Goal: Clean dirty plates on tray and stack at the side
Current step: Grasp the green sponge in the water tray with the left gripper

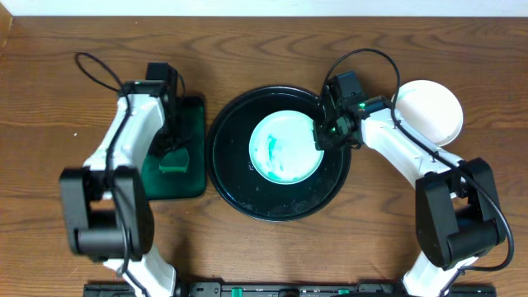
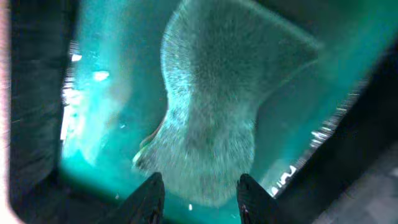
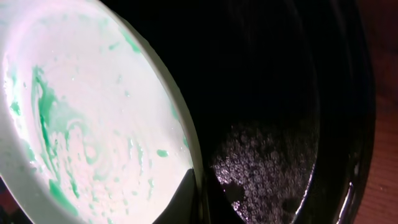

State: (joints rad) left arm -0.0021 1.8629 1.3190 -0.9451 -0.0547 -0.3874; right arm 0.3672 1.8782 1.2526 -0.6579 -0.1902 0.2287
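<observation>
One plate (image 1: 285, 148) with teal-green smears lies in the middle of the round black tray (image 1: 239, 194). My right gripper (image 1: 323, 136) is shut on its right rim. In the right wrist view one finger (image 3: 196, 186) lies on top of the smeared plate (image 3: 81, 112) at its edge, over the wet black tray (image 3: 280, 93). A clean white plate (image 1: 429, 111) lies on the table at the right; I cannot tell how many are stacked there. My left gripper (image 1: 171, 147) is over the green tray and is part open above the sponge (image 2: 211, 106), which lies in the tray below its fingers (image 2: 202, 196).
The rectangular dark-green tray (image 1: 194, 177) stands just left of the black tray, with the sponge (image 1: 174, 162) in it. Its wet teal floor (image 2: 106, 93) fills the left wrist view. Both arms' bases are at the table's front edge.
</observation>
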